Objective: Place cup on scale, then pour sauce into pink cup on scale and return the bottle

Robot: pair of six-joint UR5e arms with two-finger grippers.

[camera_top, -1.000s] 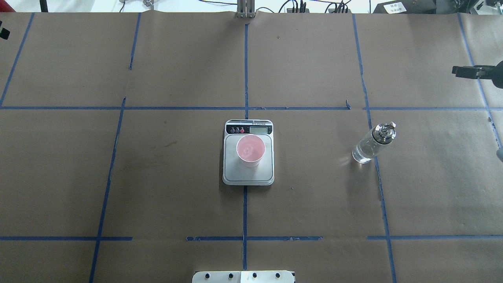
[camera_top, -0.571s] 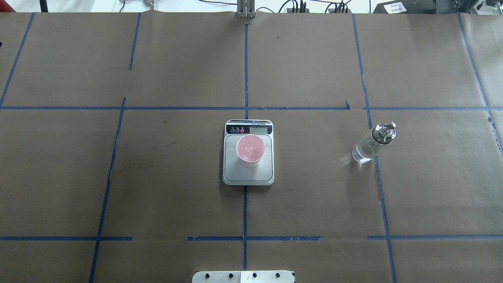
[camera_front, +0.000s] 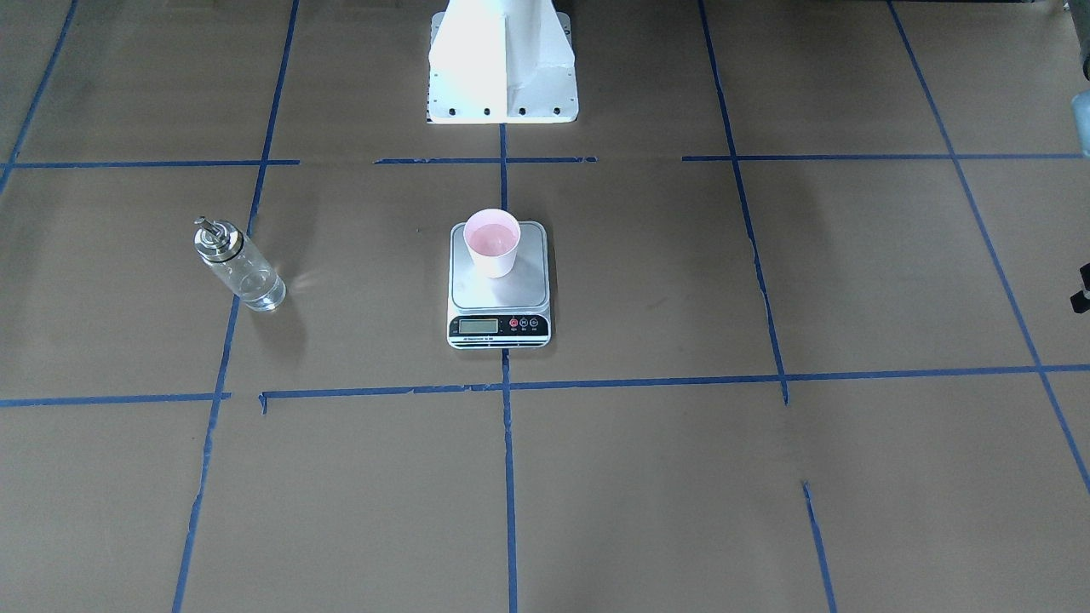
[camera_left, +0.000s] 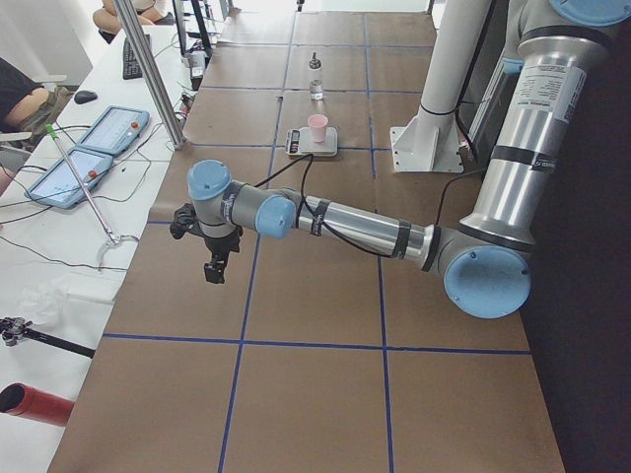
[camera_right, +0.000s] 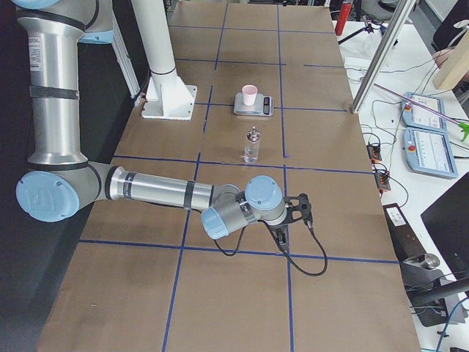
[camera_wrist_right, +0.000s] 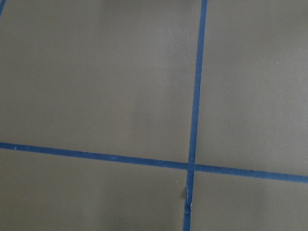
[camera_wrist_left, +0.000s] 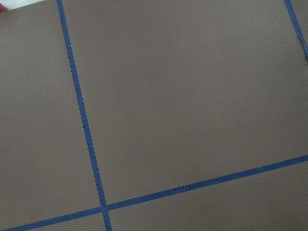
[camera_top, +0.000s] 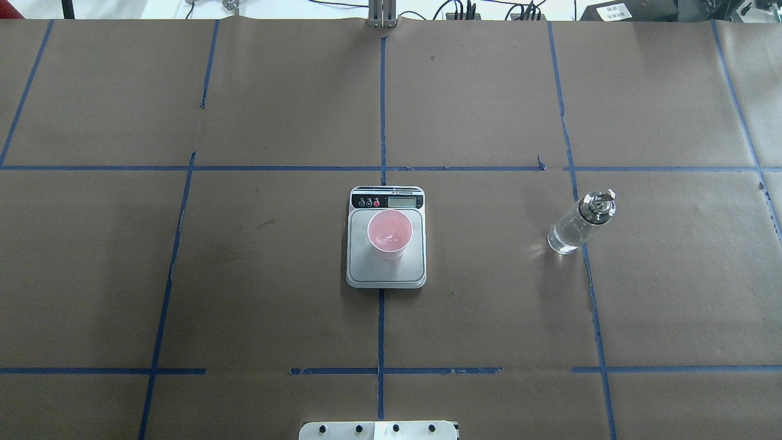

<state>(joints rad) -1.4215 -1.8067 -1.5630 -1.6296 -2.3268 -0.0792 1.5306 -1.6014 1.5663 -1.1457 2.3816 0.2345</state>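
Note:
The pale pink cup (camera_top: 390,232) (camera_front: 492,240) stands upright on the silver plate of the scale (camera_top: 386,272) (camera_front: 498,294) at the table's middle. The clear glass bottle (camera_top: 574,226) (camera_front: 243,272) with its metal cap stands upright on the brown paper to the scale's right in the overhead view, with nothing touching it. My left gripper (camera_left: 212,268) hangs over the table's far left end, and I cannot tell whether it is open or shut. My right gripper (camera_right: 302,209) is well above the far right end, its state likewise unclear. Both wrist views show only paper and blue tape.
The robot's white base plate (camera_top: 379,430) (camera_front: 502,94) sits at the near edge behind the scale. Blue tape lines grid the brown paper. Tablets (camera_left: 99,138) and cables lie on the operators' desk beyond the far edge, where a person (camera_left: 20,89) sits.
The right gripper at the overhead view's right edge and the dark bit of the left gripper at its left edge have both drawn out of that view. Cup, scale and bottle have not moved.

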